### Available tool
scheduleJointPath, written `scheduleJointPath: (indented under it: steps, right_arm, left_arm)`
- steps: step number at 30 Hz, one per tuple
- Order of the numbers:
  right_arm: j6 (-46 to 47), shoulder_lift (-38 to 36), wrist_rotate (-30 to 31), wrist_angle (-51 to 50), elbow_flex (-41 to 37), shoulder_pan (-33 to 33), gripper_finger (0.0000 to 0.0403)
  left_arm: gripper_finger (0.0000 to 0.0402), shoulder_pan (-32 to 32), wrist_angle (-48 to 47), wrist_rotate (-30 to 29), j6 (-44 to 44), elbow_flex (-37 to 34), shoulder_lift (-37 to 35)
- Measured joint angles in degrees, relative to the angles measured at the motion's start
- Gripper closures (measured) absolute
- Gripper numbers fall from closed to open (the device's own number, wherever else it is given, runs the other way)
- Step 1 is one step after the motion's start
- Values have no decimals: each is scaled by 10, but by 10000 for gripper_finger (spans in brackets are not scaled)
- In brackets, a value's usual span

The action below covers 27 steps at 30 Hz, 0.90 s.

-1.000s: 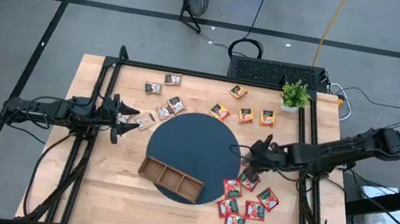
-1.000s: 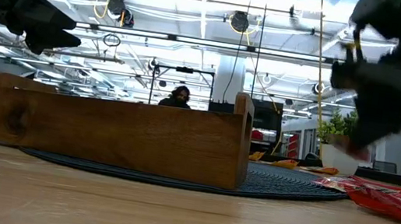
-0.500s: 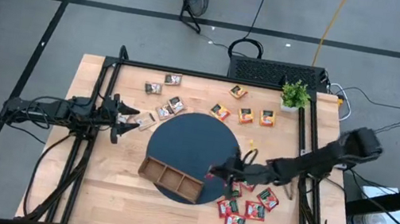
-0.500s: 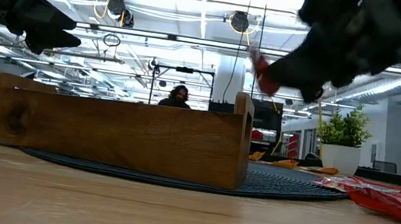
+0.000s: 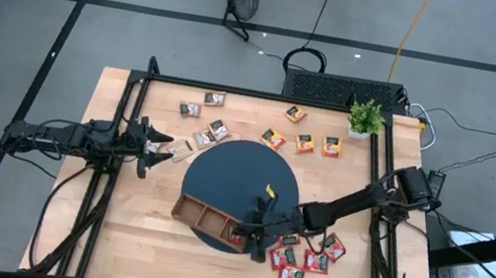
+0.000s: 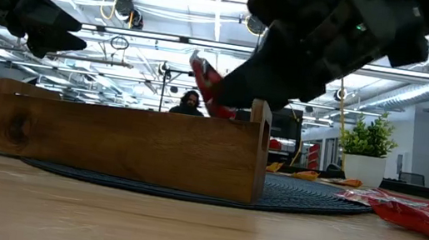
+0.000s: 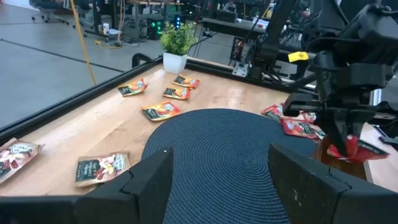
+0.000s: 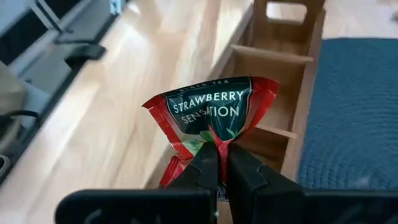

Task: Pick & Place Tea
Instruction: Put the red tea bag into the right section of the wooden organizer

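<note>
A long wooden tray with three compartments lies on the near edge of a dark round mat. My right gripper reaches in from the table's right, above the tray's right end, shut on a red tea sachet printed "Strawberry Sensation". In the low view the sachet hangs above the tray's wall. More red sachets lie near right of the mat, orange ones at the far side, brown-and-white ones at the far left. My left gripper waits open at the table's left. My right gripper pinches the red sachet between its two fingers at a crumpled spot in its lower middle. The fingers come slanting down from the table's right. The sachet stands out past the fingertips, printed face toward the wrist camera, lifted clear above the tray's end compartment.
A small green potted plant stands at the far right corner. Black rails run along the table's left and right sides. Bare wood lies between the tray and the table's near edge.
My right gripper, still shut, has carried the red sachet from beside the red pile toward the table's left and near edge, over the mat to above the tray's right end. It has rolled and tipped on the way. The sachet stays clear of the table.
</note>
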Motion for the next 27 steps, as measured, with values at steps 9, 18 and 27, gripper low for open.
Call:
scheduleJointPath:
  steps: [9,18,27]
  right_arm:
    - [2,0,-11,-6,8,0,349]
    - [-3,0,-9,-13,8,-5,270]
    - [-7,0,-9,-9,11,-13,238]
  left_arm:
    - [144,0,0,0,0,0,0]
    - [144,0,0,1,0,0,0]
    - [144,0,0,1,0,0,0]
